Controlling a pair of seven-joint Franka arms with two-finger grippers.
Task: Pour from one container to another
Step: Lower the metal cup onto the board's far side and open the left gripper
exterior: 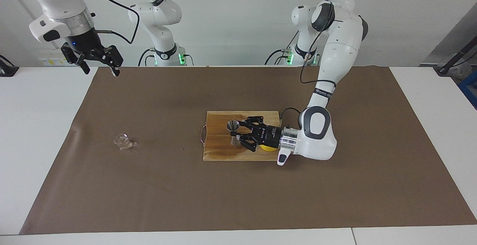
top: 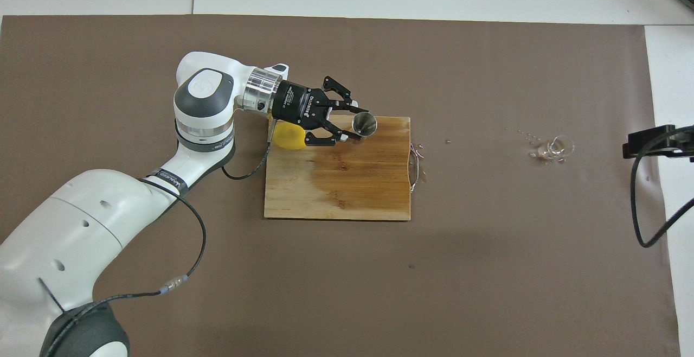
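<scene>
Jigger [exterior: 233,126] is pinched at its waist by the left gripper [exterior: 235,132], fingertips pressed onto it, held upright just over the wooden cutting board [exterior: 220,152], mouth up. Lemon [top: 287,136] sits on the board under the gripper's wrist, mostly hidden in the facing view. Glass cup [exterior: 122,141], i.e. the pouring vessel, stands on the brown mat [exterior: 238,200] well apart from this gripper, toward the right arm's end of the table, w/ a few droplets beside it. Right gripper [exterior: 100,66] hangs high over the mat's edge at its own end, fingers spread, holding nothing; that arm waits. Step in hand looks like carrying the jigger to a spot on the board, pour not yet begun. Next move prob. calls for setting the jigger down level on the board, with the right gripper still waiting; glass is small and wet, so grip could slip. Board has a dark wet patch. Mat covers a white table [exterior: 37,126]; plain pale wall by the arm bases.
</scene>
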